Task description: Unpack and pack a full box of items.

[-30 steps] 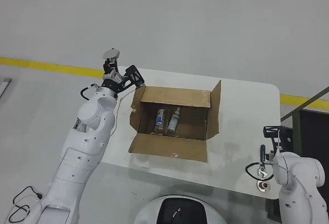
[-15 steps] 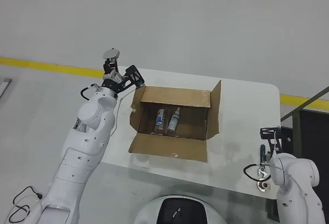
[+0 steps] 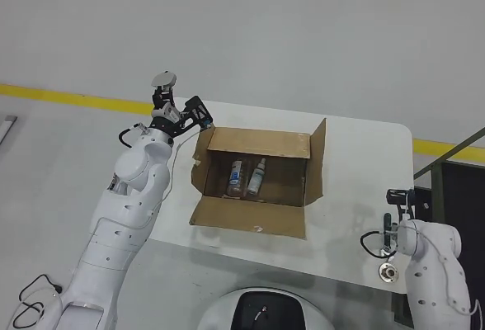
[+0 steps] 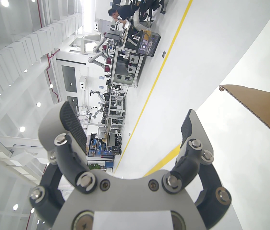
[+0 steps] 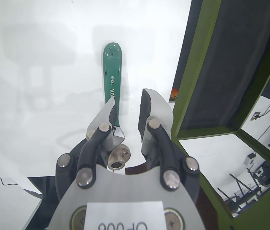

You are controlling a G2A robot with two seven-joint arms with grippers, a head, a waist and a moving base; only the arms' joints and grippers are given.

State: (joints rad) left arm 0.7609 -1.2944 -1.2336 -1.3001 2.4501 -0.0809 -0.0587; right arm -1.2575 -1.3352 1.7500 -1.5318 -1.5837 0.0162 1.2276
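Note:
An open cardboard box (image 3: 255, 216) stands mid-table with two small bottles (image 3: 237, 177) (image 3: 256, 176) lying inside. My left gripper (image 3: 183, 97) (image 4: 127, 112) hangs open and empty at the box's far left corner, beside a flap (image 4: 257, 106). A green-handled ratchet wrench (image 3: 386, 228) (image 5: 112, 72) lies on the table near the right edge, its metal head (image 5: 118, 160) toward the robot. My right gripper (image 3: 398, 198) (image 5: 128, 107) hovers open just above the handle, one finger (image 5: 109, 111) over it, with nothing held.
The white table (image 3: 358, 157) ends close to the wrench on its right. A green-framed dark rack (image 3: 473, 173) (image 5: 204, 72) stands right beside that edge. A yellow floor line (image 3: 61, 97) runs behind the table.
The right arm has shifted a little to the left and drawn in over the wrench. The left arm and the box have not moved.

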